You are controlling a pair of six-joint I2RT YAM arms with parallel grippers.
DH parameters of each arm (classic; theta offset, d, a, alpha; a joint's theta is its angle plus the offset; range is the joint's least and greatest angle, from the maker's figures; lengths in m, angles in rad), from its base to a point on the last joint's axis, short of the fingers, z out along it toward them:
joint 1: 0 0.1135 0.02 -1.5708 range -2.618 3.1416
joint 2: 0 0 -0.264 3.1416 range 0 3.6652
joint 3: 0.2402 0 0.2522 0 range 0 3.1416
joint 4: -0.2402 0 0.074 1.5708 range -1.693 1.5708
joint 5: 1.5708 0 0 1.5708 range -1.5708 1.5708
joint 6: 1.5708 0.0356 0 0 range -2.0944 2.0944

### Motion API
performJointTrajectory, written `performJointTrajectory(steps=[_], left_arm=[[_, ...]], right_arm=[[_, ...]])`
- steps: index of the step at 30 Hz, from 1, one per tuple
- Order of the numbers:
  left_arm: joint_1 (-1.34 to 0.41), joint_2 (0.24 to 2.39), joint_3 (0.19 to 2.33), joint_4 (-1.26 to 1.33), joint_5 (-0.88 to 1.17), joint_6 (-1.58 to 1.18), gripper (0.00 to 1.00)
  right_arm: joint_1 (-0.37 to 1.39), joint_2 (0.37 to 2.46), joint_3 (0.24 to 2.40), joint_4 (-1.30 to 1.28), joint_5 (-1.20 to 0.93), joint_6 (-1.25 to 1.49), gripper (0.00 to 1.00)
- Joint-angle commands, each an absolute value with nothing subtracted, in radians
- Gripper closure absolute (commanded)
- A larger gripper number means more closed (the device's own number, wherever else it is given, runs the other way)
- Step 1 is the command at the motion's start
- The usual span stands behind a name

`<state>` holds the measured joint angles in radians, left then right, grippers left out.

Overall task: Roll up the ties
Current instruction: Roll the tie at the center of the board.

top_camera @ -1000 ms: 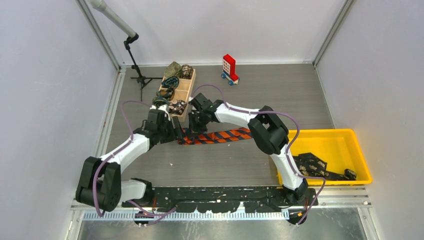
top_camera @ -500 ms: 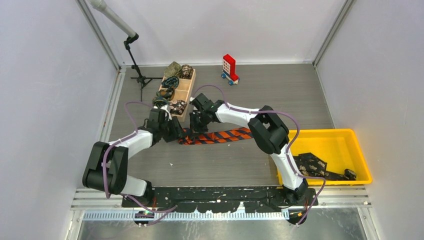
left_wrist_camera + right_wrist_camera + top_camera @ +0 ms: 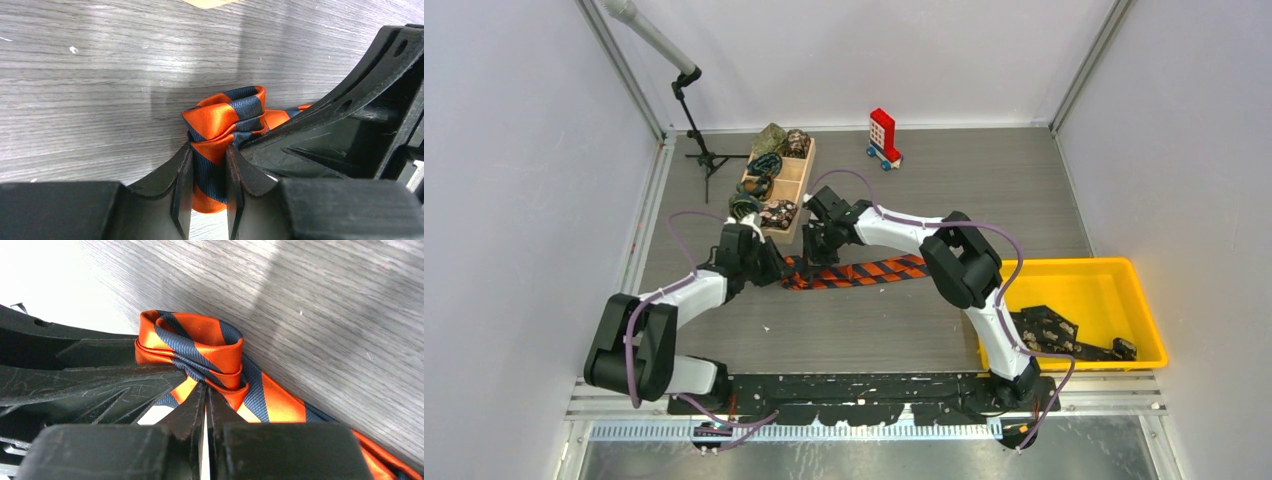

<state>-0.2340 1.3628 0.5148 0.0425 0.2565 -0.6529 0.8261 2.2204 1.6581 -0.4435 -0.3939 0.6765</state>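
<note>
Surroundings, top view: wooden divider tray [image 3: 794,178] just behind both wrists, several compartments filled w/ rolled ties [image 3: 771,160], dark, green, floral. Red-and-white toy block [image 3: 883,135] on blue wheels near back edge, well apart. Black tripod stand [image 3: 701,155] at back left, beside tray. Yellow plastic bin [image 3: 1124,275] at near right, dark speckled ties [image 3: 1046,328] heaped inside.

Work piece: orange-and-dark striped tie [image 3: 874,270] flat on counter [image 3: 854,330], mid-left, loose end stretched to the right, rolled end [image 3: 195,340] between the two wrists.

Materials: tie woven, fine diagonal rib, slight sheen. Rolled end only a few loose flattish turns, more oval than round. Counter grey wood-grain, matte, a few pale specks. Fingers [image 3: 175,185] black hard plastic, scuffed.

L jaws: narrowed onto rolled end, fabric touching both fingers, fold gripped from the side.
R jaws: pressed almost together, hairline gap only, tips at base of rolled end w/ thin layer of tie nipped between.

Hidden / unclear: in top view, rolled end and both sets of jaws covered by the wrists. In L wrist view, lower part of roll behind fingers, right side of frame blocked by other arm's black housing [image 3: 350,125]. In R wrist view, long run of tie cut off at lower-right corner. Can't count turns exactly. Bin contents partly behind R arm; no. of ties there unclear.
</note>
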Motion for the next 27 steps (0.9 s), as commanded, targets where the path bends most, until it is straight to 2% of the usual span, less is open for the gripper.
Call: performJointTrajectory(steps=[1,8,14,20,27], left_arm=[[-0.272,1.299,0.528,-0.072,0.145,-0.621,0.79],[-0.341,1.245,0.619,-0.274,-0.048,-0.572,0.8],[-0.423,1.245,0.705,-0.419,-0.218,-0.543,0.8],[-0.522,1.27,0.78,-0.535,-0.441,-0.535,0.8],[-0.615,1.366,0.876,-0.632,-0.594,-0.548,0.8]], right_arm=[[0.825,2.125,1.701,-0.461,-0.372,0.676,0.89],[0.819,2.042,1.67,-0.467,-0.332,0.682,0.84],[0.791,2.004,1.602,-0.453,-0.287,0.697,0.83],[0.739,1.954,1.477,-0.412,-0.273,0.714,0.84],[0.651,1.883,1.341,-0.386,-0.258,0.727,0.83]])
